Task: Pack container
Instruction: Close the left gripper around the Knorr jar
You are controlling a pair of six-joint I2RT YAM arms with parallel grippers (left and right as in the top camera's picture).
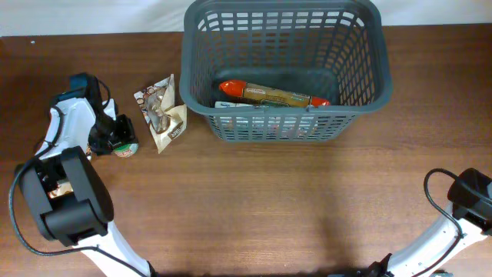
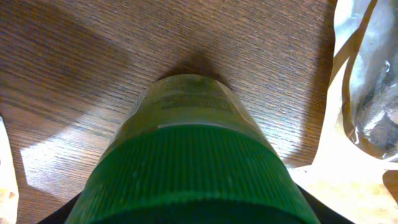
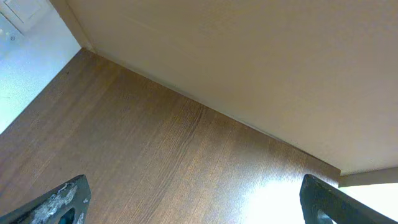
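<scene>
So the left gripper is pointing down low, grip unclear; the right gripper hangs with fingers spread wide.

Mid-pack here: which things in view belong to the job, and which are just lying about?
Job: container; long packet inside it; pouch beside it; green-lidded jar at the left gripper.
Not the job: table; right gripper, open over bare wood.
</scene>
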